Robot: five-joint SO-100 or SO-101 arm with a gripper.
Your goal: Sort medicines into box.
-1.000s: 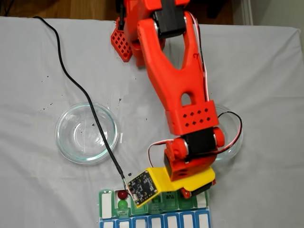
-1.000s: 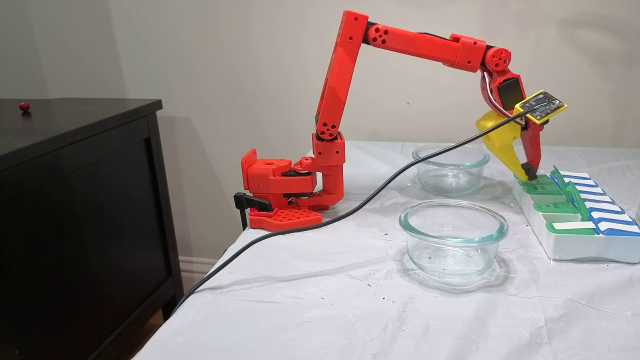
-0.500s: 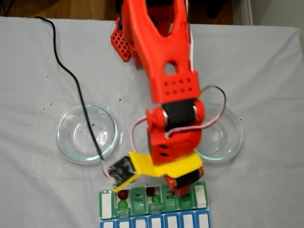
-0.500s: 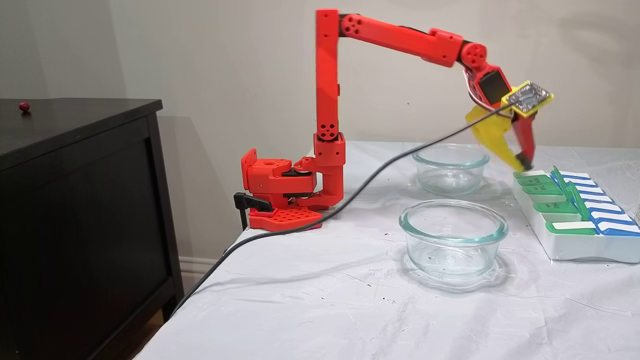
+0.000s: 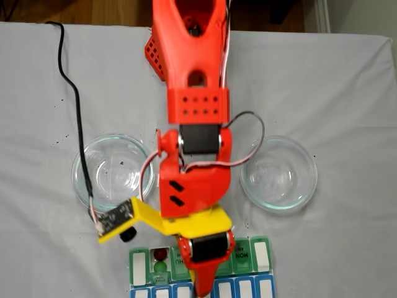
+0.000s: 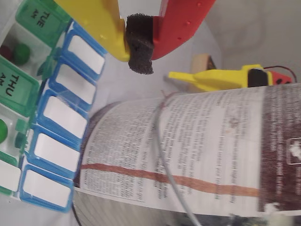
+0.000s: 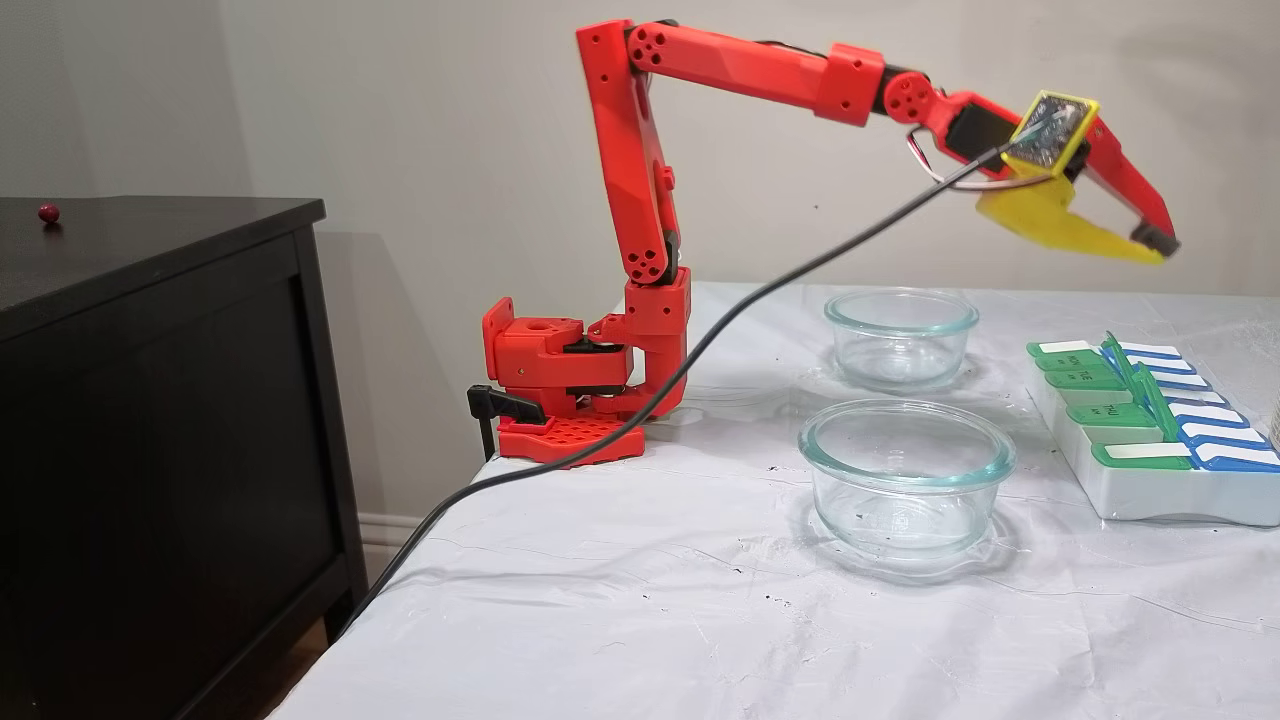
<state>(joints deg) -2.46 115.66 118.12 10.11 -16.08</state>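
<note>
Pill organizer (image 7: 1150, 480) at worktop's (image 7: 650, 620) 3 o'clock edge in side fixed view; 6 o'clock under my arm in top fixed view. Open cell holds dark red pill (image 5: 160, 253) above green pill (image 5: 160, 267); in wrist view another red (image 6: 5, 51) and green (image 6: 20, 53) pair lie beside TUE lid. My jaws (image 7: 1158, 246) closed, foam pads pressed together, nothing held, raised high above organizer. Two clear glass bowls (image 5: 113, 172) (image 5: 278, 172) at 9 and 3 o'clock of my wrist.
</note>
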